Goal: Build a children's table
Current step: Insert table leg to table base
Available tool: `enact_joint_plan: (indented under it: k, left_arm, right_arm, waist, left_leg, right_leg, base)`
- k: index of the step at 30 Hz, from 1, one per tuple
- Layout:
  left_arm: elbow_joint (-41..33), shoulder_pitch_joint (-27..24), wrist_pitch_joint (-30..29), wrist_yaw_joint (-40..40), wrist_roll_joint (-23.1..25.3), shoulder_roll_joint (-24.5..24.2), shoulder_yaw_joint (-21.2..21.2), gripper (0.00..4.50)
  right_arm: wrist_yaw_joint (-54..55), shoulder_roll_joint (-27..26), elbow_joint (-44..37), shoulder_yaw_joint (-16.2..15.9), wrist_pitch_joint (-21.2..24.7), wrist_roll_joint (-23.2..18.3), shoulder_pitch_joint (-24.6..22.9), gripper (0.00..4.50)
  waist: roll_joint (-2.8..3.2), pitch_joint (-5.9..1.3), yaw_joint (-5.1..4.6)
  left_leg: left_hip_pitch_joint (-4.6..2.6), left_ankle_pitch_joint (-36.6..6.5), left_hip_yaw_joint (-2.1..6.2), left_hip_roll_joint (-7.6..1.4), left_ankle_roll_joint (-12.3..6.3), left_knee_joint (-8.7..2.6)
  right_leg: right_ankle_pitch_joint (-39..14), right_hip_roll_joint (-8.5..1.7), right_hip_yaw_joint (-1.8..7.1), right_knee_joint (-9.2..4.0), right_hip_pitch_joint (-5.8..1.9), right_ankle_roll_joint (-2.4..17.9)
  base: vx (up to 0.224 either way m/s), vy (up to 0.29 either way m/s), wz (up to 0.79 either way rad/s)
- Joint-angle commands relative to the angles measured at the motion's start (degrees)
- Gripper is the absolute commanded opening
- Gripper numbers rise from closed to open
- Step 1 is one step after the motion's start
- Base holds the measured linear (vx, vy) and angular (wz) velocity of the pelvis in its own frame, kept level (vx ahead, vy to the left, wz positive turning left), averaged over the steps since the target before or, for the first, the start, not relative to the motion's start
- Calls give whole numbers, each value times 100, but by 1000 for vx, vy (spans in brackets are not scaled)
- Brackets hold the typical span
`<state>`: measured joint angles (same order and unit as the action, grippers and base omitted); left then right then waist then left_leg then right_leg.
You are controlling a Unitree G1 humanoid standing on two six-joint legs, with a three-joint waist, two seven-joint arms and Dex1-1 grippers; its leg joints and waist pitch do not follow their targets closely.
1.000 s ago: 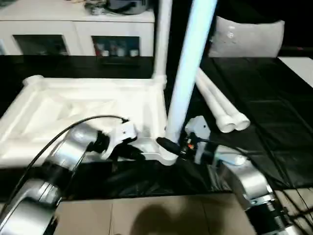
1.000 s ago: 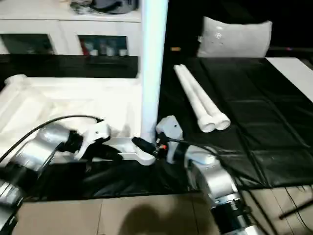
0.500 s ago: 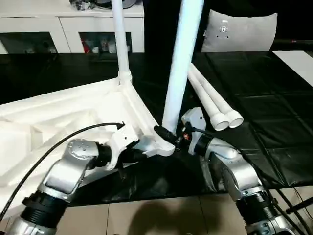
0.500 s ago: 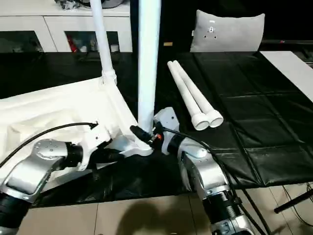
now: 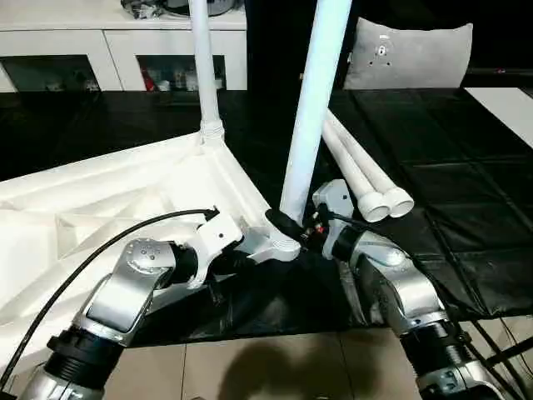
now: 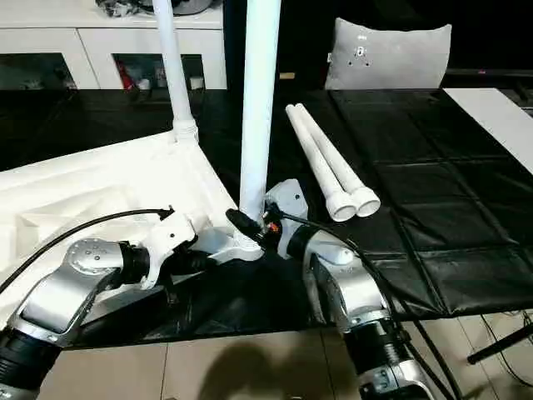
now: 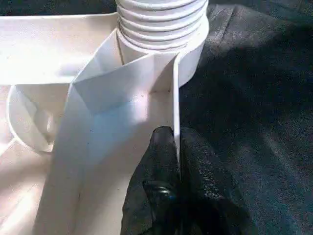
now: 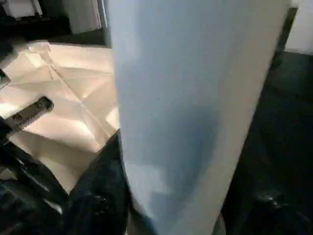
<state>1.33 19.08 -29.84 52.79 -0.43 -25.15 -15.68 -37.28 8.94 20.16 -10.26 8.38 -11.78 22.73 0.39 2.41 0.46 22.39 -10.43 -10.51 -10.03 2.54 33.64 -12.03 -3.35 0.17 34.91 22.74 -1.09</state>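
Since a second ago my head camera has tilted, and the tabletop (image 5: 125, 208) itself has also swung: its near corner now angles toward me instead of lying square. It rests upside down, ribbed underside up, on the black mat (image 5: 466, 200), long axis running from my left toward the middle. The left side is cut off by the picture edge.

My left gripper (image 7: 176, 161) has its fingers (image 7: 156, 166) pinched narrow on the thin wall of the tabletop's rim, just beside the near corner socket (image 5: 283, 246).

A far leg (image 5: 202, 67) stands upright in its far corner socket, top cut off. The near leg (image 5: 315, 108) stands in the near socket, leaning slightly right, top also cut off.

My right gripper (image 5: 293, 229) has its fingers about half apart around the base of the near leg; the leg hides how firmly they bear on it.

Two spare legs (image 5: 362, 171) lie side by side, touching, open ends toward me.
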Motion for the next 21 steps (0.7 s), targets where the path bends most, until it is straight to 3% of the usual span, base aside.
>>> enact_joint_plan:
  k: [1,10,18,21]
  left_arm:
    - [-401,222,403,45,-354,44,302,0]
    - [-240,265,510,132,-344,-60,288,0]
    - [-3,367,694,203,-340,-71,275,0]
    - [298,481,979,392,-250,-143,121,0]
  right_arm:
    - [142,69,585,-13,321,166,-236,268]
    - [-55,91,477,48,172,83,-329,354]
    - [-287,285,71,163,57,-67,-656,429]
    - [-537,593,-301,378,-7,-244,-974,447]
  waist:
    - [68,-301,48]
    - [83,-329,120]
    - [102,-336,190]
    - [111,-326,205]
  left_leg:
    - [-144,-1389,109,-264,47,-428]
    - [-132,-881,95,-257,-146,-380]
    - [-139,-831,91,-252,-192,-353]
    - [-135,-844,87,-245,-206,-349]
  right_leg:
    - [-359,-339,144,-392,-195,1448]
    - [303,-322,124,-315,-235,1536]
    - [376,-322,120,-300,-252,1518]
    - [337,-322,120,-319,-258,1529]
  base:
    - [0,0,0]
    - [0,0,0]
    - [0,0,0]
    - [0,0,0]
